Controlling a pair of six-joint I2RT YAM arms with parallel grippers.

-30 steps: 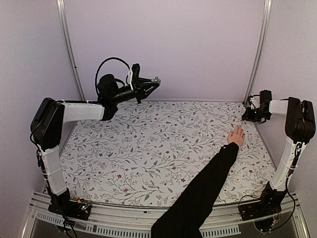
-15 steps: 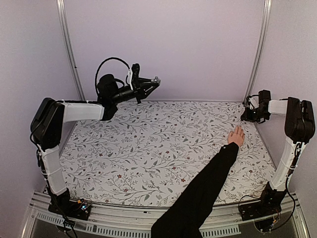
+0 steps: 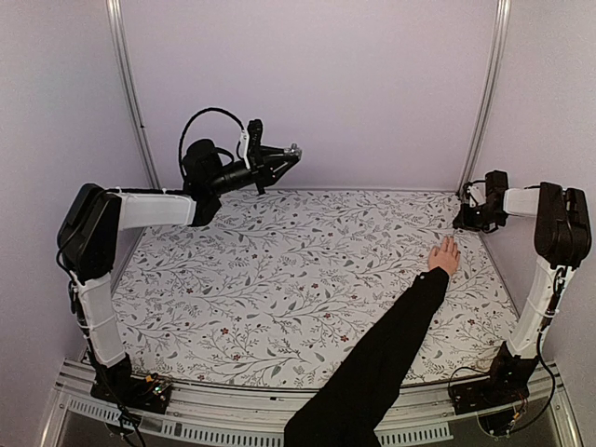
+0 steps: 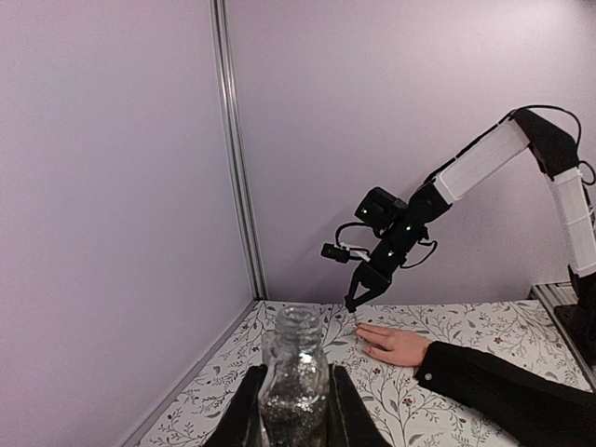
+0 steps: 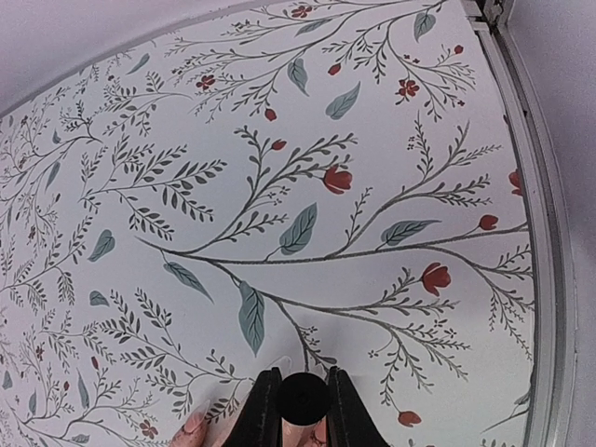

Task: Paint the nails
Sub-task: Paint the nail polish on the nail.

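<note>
A bare hand [image 3: 444, 256] in a long black sleeve lies flat at the right back of the table. Its tiny nails [image 5: 194, 421] show at the bottom of the right wrist view. My right gripper [image 3: 464, 222] hovers just beyond the fingertips. It is shut on a round black brush cap [image 5: 304, 400], which points down over a fingertip. The brush itself is hidden. My left gripper [image 3: 284, 156] is raised at the back left and shut on an open, clear bottle of silver glitter polish [image 4: 296, 382]. The hand [image 4: 396, 345] and right gripper [image 4: 358, 300] also show in the left wrist view.
The table has a floral cloth [image 3: 279, 270]. Metal posts [image 3: 126, 93] stand at the back corners, and a metal rail [image 5: 535, 233] runs along the table's right edge close to the right gripper. The sleeved arm [image 3: 372, 363] crosses the front right of the table.
My right gripper has stayed almost still by the fingertips. The left arm, the bottle and the hand have not moved.
</note>
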